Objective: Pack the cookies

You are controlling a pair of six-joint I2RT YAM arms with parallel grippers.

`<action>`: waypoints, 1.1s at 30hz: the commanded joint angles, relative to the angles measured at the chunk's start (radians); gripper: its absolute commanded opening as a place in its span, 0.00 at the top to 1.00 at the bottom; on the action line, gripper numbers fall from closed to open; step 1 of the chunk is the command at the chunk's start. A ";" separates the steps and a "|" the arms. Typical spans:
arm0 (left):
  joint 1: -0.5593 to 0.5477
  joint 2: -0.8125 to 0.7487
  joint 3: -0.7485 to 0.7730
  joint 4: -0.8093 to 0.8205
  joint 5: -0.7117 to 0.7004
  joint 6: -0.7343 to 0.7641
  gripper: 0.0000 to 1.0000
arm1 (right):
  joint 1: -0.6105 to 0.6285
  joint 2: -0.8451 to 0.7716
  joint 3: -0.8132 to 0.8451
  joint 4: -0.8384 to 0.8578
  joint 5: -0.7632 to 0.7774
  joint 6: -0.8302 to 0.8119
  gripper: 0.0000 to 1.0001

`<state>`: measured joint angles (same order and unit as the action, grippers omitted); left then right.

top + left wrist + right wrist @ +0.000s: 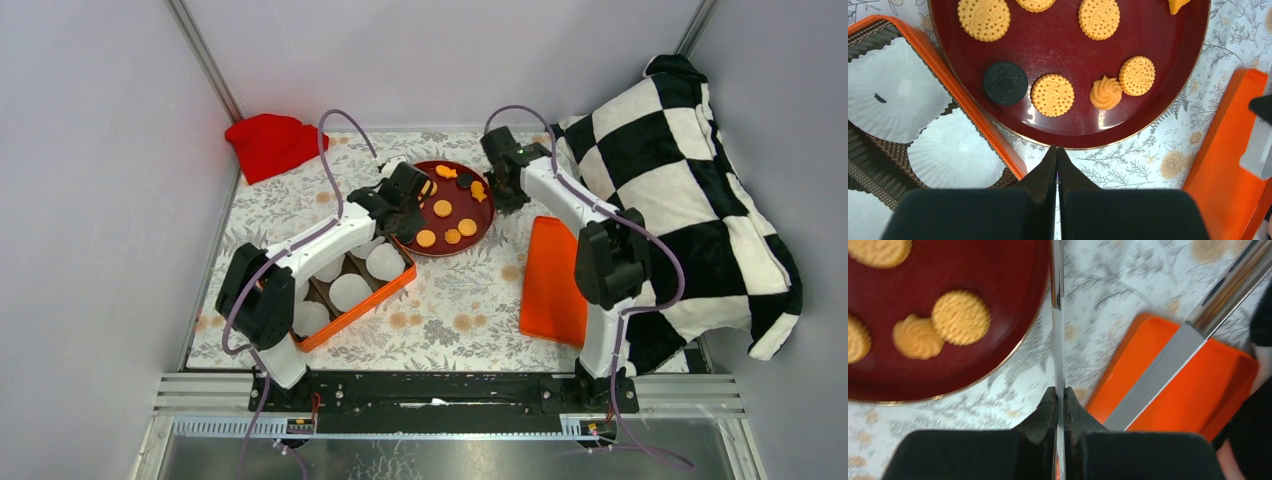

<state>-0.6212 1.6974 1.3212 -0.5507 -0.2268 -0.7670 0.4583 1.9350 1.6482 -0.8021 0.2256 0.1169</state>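
Newbie: Cookies (984, 19) all sit on the dark red plate (1058, 45), none in the box (973, 107) as far as I can see. Left gripper (1056, 149) hangs just off the plate's rim, bottom middle of its wrist view, jaws pressed together, holding nothing. How'd you go for the first pick?

Oldtimer: Open up before going down, obviously. Nearest target is the round cookie (1052, 95) straight up-frame from the gripper, with the black cookie (1005, 82) just left of it and the swirl one (1105, 93) just right. They're close together, so I'd set the jaws to straddle it top-to-bottom of the frame, not sideways into the neighbours. It's flat, so pinch the edges low and gently, or my guess is it skids on that glossy plate.

Newbie: And drop-off?

Oldtimer: White liners (955, 147) in the box, lower left of frame, right beside the plate. Short hop. One cookie per liner, I reckon.

Newbie: Right gripper (1059, 391)?

Oldtimer: Also pinched closed, but on something thin and silver, over the tablecloth (1098, 300) between the plate and the orange lid (1198, 375) on the right. Its view is blurry. I'd park it clear of the left arm's path.
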 commanded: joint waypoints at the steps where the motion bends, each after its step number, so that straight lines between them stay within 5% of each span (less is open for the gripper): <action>1: -0.002 0.029 0.042 0.005 -0.021 0.026 1.00 | -0.102 0.098 0.172 -0.119 0.043 -0.071 1.00; 16: 0.006 0.066 0.057 0.006 -0.019 0.033 1.00 | -0.306 0.344 0.258 -0.111 -0.055 -0.190 0.99; 33: 0.023 0.064 0.031 0.001 -0.019 0.036 1.00 | -0.194 0.290 0.056 -0.009 -0.364 -0.140 1.00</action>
<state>-0.6086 1.7607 1.3468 -0.5529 -0.2279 -0.7483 0.1970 2.2078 1.7630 -0.8032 -0.0086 -0.0368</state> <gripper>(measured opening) 0.000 0.030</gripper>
